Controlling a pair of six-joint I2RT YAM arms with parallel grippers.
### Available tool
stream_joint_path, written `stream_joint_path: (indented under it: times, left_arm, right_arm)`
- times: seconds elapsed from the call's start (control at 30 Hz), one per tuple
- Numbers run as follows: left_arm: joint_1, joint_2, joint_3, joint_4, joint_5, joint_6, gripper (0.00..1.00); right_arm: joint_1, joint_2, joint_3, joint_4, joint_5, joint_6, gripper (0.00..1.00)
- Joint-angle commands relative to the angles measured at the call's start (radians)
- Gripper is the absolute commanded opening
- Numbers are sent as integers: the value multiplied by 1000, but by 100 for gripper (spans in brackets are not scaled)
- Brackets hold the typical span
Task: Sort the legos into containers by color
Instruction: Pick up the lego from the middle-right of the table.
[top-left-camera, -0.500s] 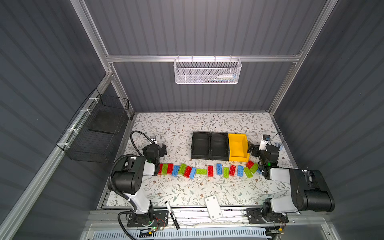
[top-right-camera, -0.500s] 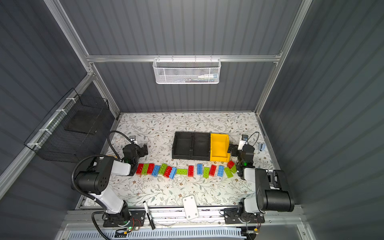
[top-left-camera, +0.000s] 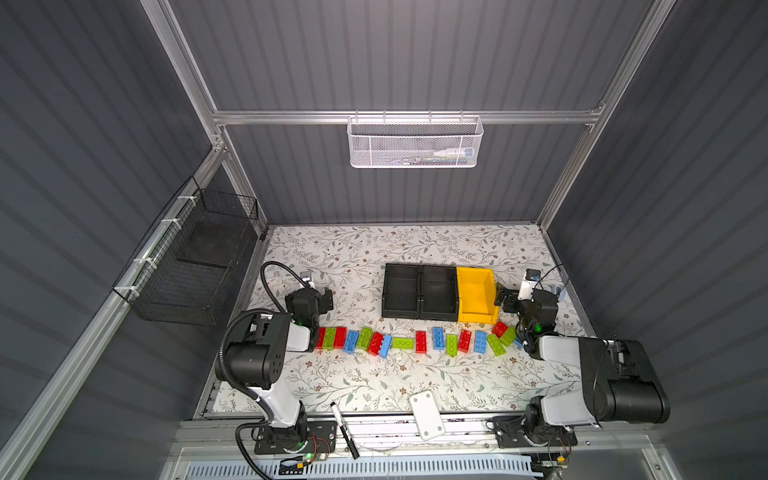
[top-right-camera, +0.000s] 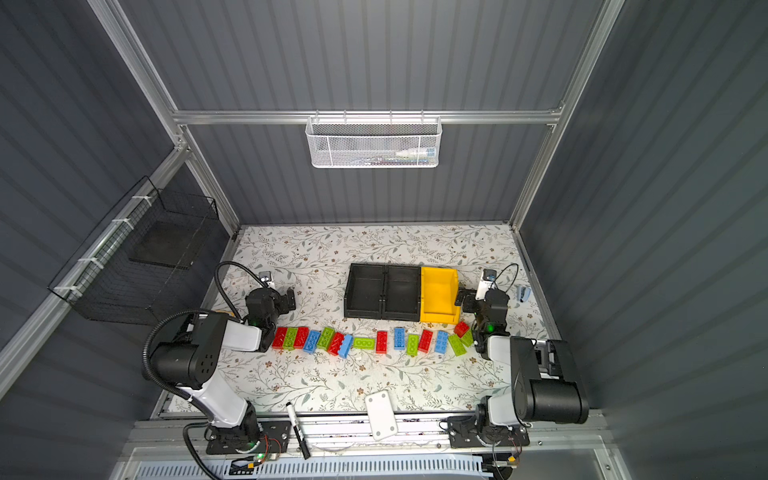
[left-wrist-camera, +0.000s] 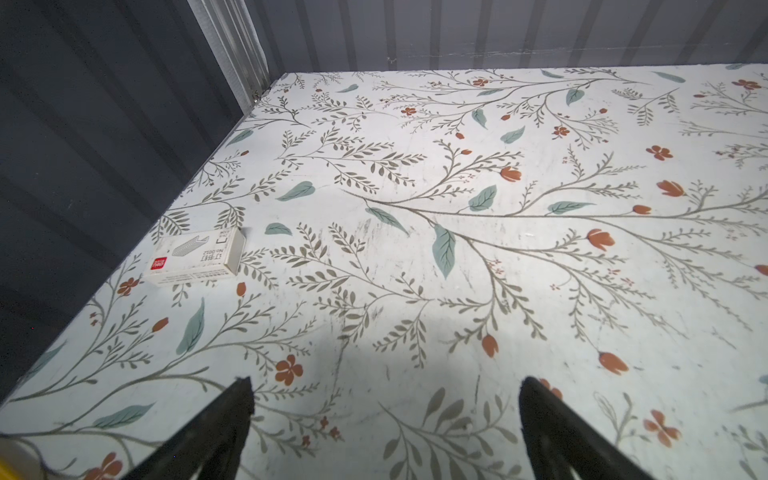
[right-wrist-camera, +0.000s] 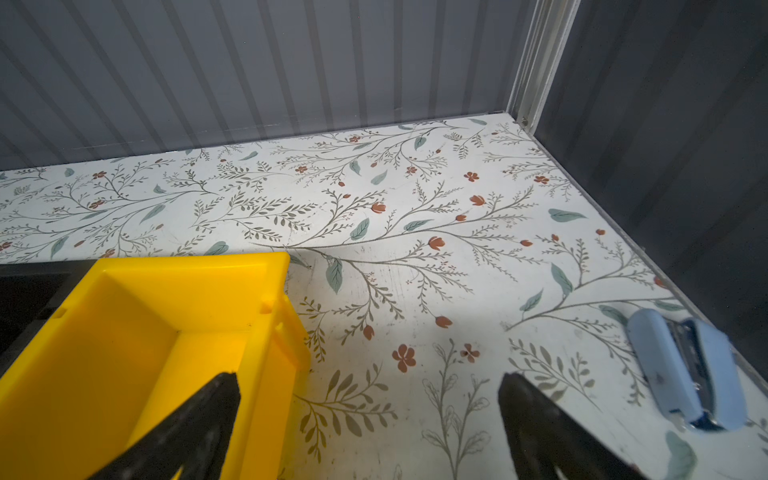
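With the left end effector (left-wrist-camera: 385, 384) and right end effector (right-wrist-camera: 369, 380) both spread wide and empty, we should lift legos (top-left-camera: 421, 341) from the ends of their row on the surface (top-left-camera: 374, 386) before the containers (top-left-camera: 420, 268), gripping across narrow sides.

**Row ends lost under arms**

Both ends of the row of legos (top-left-camera: 421, 341) slip beneath the left arm (top-left-camera: 257, 353) and right arm (top-left-camera: 615, 374) in a top view. Contents of the white mesh basket (top-left-camera: 415, 143) are too small to name. The right wrist view crops a black bin (right-wrist-camera: 25, 299).
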Motion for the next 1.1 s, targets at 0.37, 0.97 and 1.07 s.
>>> stream_joint_path:
  times: [0.37,0.97,1.07]
  left_arm:
    - [5,3,5,1,7,13,100]
    - [5,-19,-1,10,-22,6,92]
    - [5,-131,32,-146,-60,-12,90]
  right_arm:
    - [-6,-8,15,2,-4,2,99]
    - [-12,-12,9,7,-11,5,77]
    - [-15,-108,114,-248,41,30,73]
